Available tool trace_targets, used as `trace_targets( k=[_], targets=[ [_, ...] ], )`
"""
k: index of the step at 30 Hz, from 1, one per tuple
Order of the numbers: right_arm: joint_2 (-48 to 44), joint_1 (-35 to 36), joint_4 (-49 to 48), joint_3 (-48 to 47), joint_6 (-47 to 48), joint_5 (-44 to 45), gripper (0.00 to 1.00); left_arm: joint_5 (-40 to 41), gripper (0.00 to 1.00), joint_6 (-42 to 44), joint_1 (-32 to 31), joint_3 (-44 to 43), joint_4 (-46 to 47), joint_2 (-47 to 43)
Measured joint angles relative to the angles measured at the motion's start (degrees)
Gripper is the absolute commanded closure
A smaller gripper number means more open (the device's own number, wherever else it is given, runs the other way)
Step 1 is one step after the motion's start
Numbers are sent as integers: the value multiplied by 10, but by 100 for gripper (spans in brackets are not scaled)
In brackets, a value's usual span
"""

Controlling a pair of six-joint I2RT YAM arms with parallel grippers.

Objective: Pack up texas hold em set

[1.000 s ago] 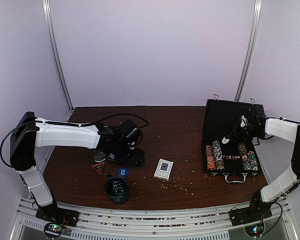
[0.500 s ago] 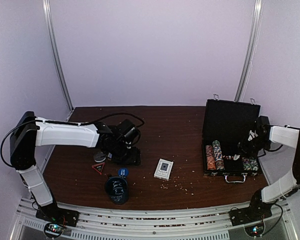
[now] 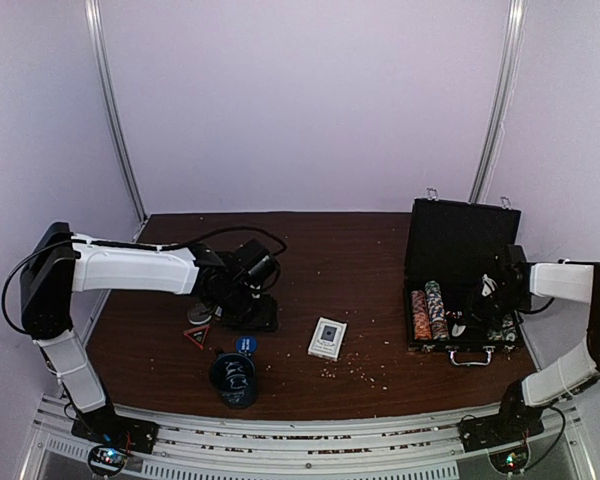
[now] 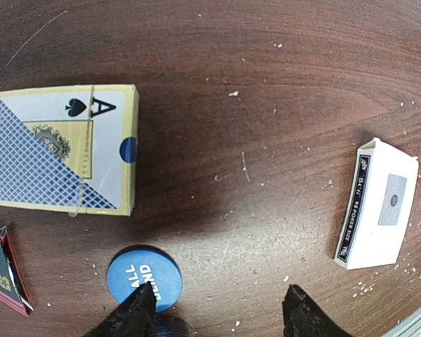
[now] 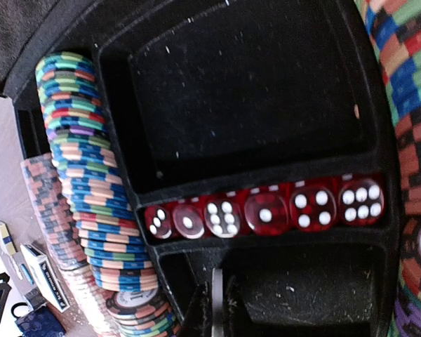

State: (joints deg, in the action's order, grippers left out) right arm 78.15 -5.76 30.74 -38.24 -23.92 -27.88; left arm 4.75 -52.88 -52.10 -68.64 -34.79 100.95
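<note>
The black case (image 3: 460, 235) stands open at the right, with chip rolls (image 3: 428, 310) in its tray. In the right wrist view the chip rolls (image 5: 81, 189) flank a row of red dice (image 5: 266, 210). My right gripper (image 5: 217, 312) is shut on a thin white dealer button (image 5: 217, 291), held edge-on low in the tray's near compartment; it also shows in the top view (image 3: 462, 322). My left gripper (image 4: 219, 302) is open just above the table, one fingertip (image 4: 142, 302) over a blue blind button (image 4: 144, 275). An ace-of-spades card deck (image 4: 63, 158) and a white card deck (image 4: 377, 203) lie nearby.
A dark round cup with white scribbles (image 3: 234, 378) stands near the front edge. A red and black "all in" triangle (image 4: 3, 270) lies at the left. Crumbs dot the wooden table (image 3: 360, 260). The case's larger compartment (image 5: 245, 105) holds nothing.
My right gripper has come down from in front of the case lid into the tray with the white button. My left gripper has shifted slightly over the blue button.
</note>
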Motion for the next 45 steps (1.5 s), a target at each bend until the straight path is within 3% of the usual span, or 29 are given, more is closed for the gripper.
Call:
trace_targets(
  k=[4, 8, 13, 19, 38, 45],
  targets=[
    [7, 0, -12, 0, 1, -2, 91, 0, 36, 0, 0, 0, 0, 0],
    [28, 0, -16, -1, 4, 16, 67, 1, 36, -2, 0, 0, -1, 1],
    [35, 1, -10, -16, 4, 41, 45, 4, 36, -7, 2, 0, -15, 13],
    [35, 1, 10, -46, 2, 72, 32, 2, 36, -15, 10, 0, -33, 27],
    [6, 2, 9, -80, -8, 45, 26, -7, 37, -32, 28, -16, -116, 62],
    [17, 3, 5, -93, -9, 34, 27, -13, 43, -33, 30, -18, -149, 62]
  ],
)
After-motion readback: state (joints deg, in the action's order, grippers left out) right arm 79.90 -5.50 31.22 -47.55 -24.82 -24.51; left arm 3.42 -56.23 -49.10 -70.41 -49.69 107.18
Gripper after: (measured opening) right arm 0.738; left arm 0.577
